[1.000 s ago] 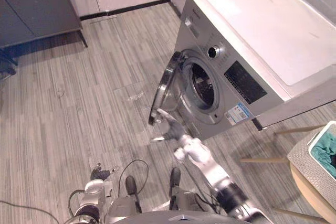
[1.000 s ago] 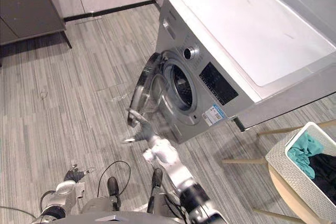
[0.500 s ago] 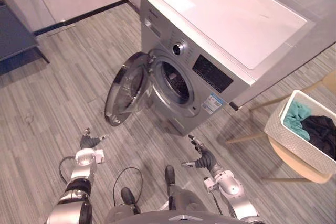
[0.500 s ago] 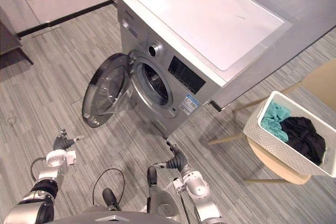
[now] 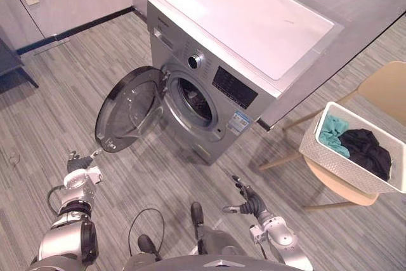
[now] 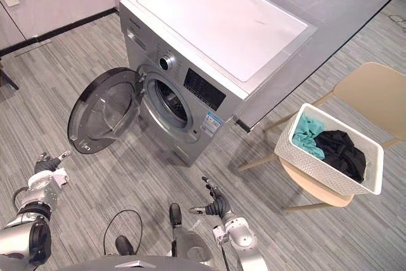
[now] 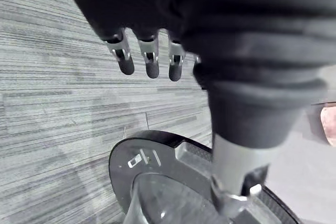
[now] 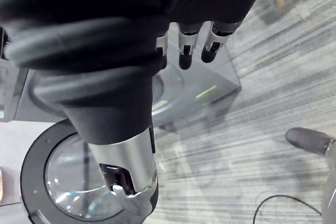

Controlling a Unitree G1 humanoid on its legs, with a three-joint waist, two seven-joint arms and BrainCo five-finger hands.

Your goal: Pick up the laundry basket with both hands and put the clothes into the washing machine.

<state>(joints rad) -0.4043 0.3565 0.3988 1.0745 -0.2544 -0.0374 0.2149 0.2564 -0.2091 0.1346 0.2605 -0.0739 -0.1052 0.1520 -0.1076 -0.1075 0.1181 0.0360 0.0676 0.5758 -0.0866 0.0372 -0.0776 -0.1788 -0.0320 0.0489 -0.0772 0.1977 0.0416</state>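
Observation:
A white woven laundry basket (image 6: 317, 168) sits on a beige chair (image 6: 365, 90) to the right of the washer, holding a teal garment (image 6: 307, 134) and a black garment (image 6: 341, 150). The silver washing machine (image 5: 247, 30) has its round glass door (image 5: 127, 109) swung wide to the left, and the drum opening (image 5: 193, 101) is exposed. My left hand (image 5: 79, 163) hangs low at the left, below the door, with relaxed fingers (image 7: 149, 59) and nothing in them. My right hand (image 5: 247, 202) is low in front of the washer, fingers (image 8: 186, 45) loose and empty, well short of the basket.
Grey striped flooring (image 5: 51, 99) spreads to the left of the washer. A grey wall panel (image 5: 361, 4) stands directly behind the machine. The chair's wooden legs (image 6: 257, 162) splay toward the washer's front corner. A dark skirting board (image 5: 70, 30) runs along the far wall.
The view has swung right, bringing the whole basket and chair in. My right hand has left the door's edge and dropped low; the door stands wide.

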